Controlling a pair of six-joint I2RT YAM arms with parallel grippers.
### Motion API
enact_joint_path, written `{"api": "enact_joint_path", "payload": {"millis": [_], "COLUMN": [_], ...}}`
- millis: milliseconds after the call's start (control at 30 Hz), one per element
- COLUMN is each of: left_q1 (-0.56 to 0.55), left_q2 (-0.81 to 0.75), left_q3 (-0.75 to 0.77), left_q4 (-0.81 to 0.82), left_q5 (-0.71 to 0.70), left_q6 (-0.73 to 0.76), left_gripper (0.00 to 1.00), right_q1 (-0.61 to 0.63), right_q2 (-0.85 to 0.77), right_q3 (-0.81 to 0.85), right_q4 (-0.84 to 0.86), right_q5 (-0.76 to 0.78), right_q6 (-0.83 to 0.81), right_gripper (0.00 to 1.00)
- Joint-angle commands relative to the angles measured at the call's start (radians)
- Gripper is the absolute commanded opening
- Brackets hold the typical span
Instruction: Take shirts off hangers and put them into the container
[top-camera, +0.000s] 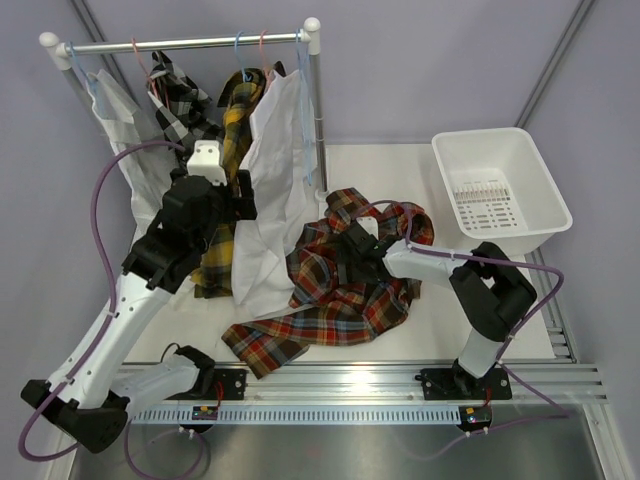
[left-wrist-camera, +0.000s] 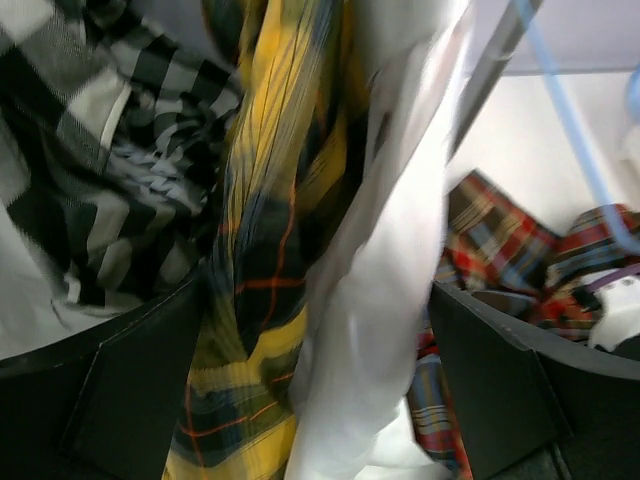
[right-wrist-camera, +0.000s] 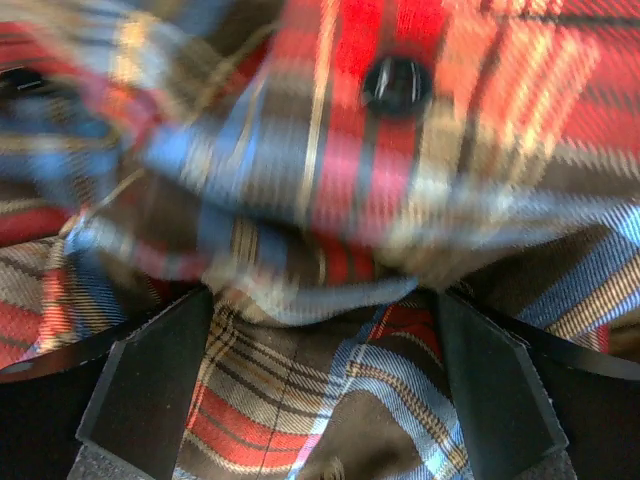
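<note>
Since the red plaid shirt (top-camera: 340, 290) lies crumpled on the table (top-camera: 400, 170), free of any hanger, the right gripper (right-wrist-camera: 320, 385) hovers over it with jaws wide, poised to pinch a fold for the container (top-camera: 480, 135) at the far right. The left gripper (left-wrist-camera: 315, 390), equally wide, straddles the hanging yellow plaid shirt (left-wrist-camera: 270, 250), gripping nothing.

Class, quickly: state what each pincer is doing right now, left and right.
Left pincer: open, straddling the hanging yellow plaid shirt and white shirt, gripping neither.
Right pincer: open, over the red plaid shirt, not gripping it.
</note>
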Motion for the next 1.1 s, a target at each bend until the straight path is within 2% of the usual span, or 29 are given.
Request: {"api": "enact_joint_path", "payload": {"millis": [0, 100, 133, 233, 267, 367, 433, 567, 700, 833, 867, 1067], "left_q1": [0.012, 0.013, 0.013, 0.015, 0.015, 0.013, 0.015, 0.018, 0.019, 0.022, 0.024, 0.026], "left_q2": [-0.107, -0.158, -0.176, -0.193, -0.195, -0.199, -0.201, -0.208, -0.218, -0.224, -0.222, -0.221], "left_q3": [-0.113, -0.178, -0.187, -0.212, -0.216, -0.221, -0.224, -0.228, -0.238, -0.241, -0.242, -0.244], "left_q4": [0.260, 0.313, 0.323, 0.341, 0.346, 0.349, 0.349, 0.353, 0.363, 0.369, 0.370, 0.369], "left_q5": [-0.092, -0.127, -0.144, -0.169, -0.173, -0.180, -0.183, -0.192, -0.198, -0.203, -0.204, -0.198], "left_q6": [0.047, 0.069, 0.078, 0.092, 0.095, 0.098, 0.098, 0.097, 0.097, 0.098, 0.097, 0.094], "left_gripper": [0.99, 0.99, 0.99, 0.99, 0.99, 0.99, 0.99, 0.99, 0.99, 0.99, 0.99, 0.99], "right_q1": [-0.010, -0.027, -0.035, -0.047, -0.050, -0.056, -0.058, -0.093, -0.205, -0.338, -0.360, -0.507], "right_q2": [0.048, 0.077, 0.087, 0.086, 0.078, -0.003, -0.121, -0.312, -0.438, -0.431, -0.422, -0.298], "right_q3": [0.016, -0.014, -0.018, -0.043, -0.058, -0.064, -0.041, 0.122, 0.409, 0.697, 0.815, 1.271], "right_q4": [-0.002, 0.026, 0.029, 0.036, 0.036, -0.002, -0.080, -0.224, -0.266, -0.275, -0.277, -0.266], "right_q5": [0.085, 0.043, 0.040, 0.035, 0.043, 0.099, 0.149, 0.305, 0.345, 0.353, 0.356, 0.359], "right_q6": [0.122, 0.155, 0.165, 0.188, 0.200, 0.197, 0.174, 0.041, -0.126, -0.272, -0.321, -0.466], "right_gripper": [0.98, 0.66, 0.47, 0.18, 0.01, 0.00, 0.00, 0.00, 0.00, 0.00, 0.00, 0.00]}}
